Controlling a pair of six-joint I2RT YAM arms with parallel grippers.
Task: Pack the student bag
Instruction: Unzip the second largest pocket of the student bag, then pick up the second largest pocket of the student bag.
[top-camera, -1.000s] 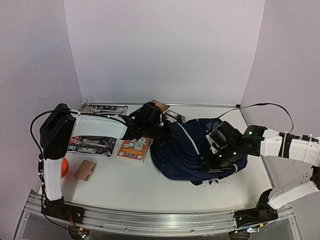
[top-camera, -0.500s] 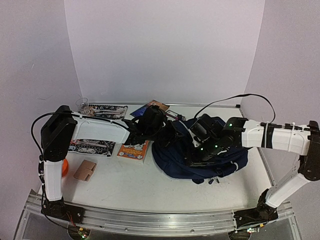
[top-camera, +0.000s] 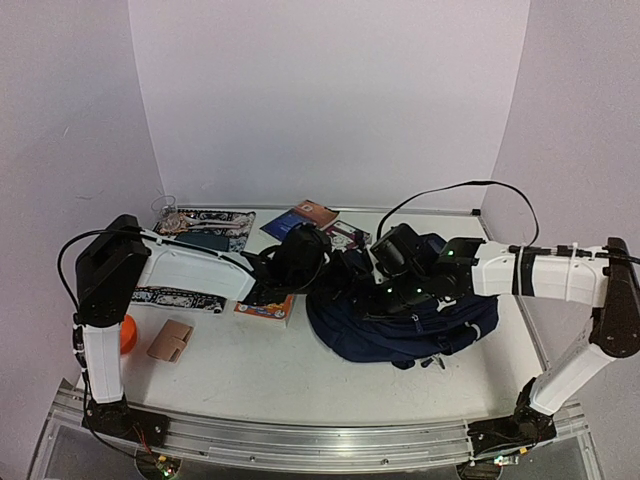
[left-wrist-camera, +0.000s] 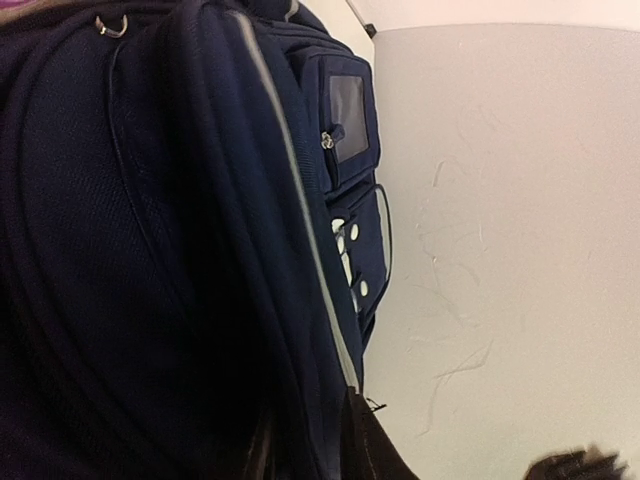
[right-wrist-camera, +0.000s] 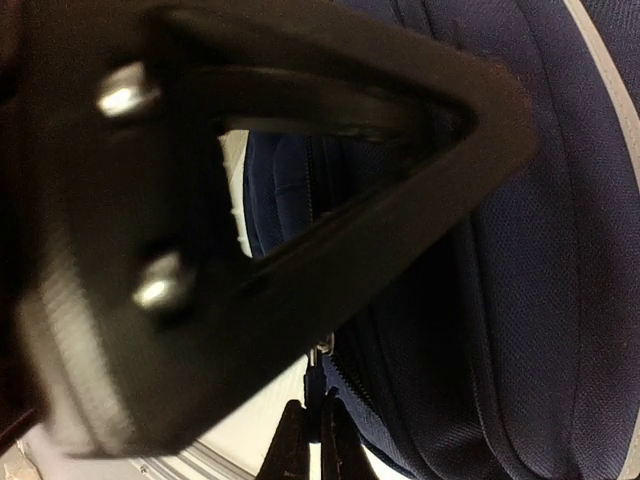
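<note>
The student bag, navy with grey-white stripes, lies on the table right of centre. My left gripper is at its left edge. In the left wrist view the gripper is shut on a fold of the bag's fabric. My right gripper reaches over the bag's upper left part, close to the left gripper. In the right wrist view the gripper is shut on the zipper pull of the bag. A blurred black part of the other gripper fills that view's foreground.
An orange book lies just left of the bag under my left arm. A patterned black mat, a tan wallet and an orange ball are at the left. Books and a patterned case lie at the back.
My right arm has swung left across the bag and now meets the left gripper at the bag's upper left. The left gripper has shifted slightly, and the bag's left edge has bunched up.
</note>
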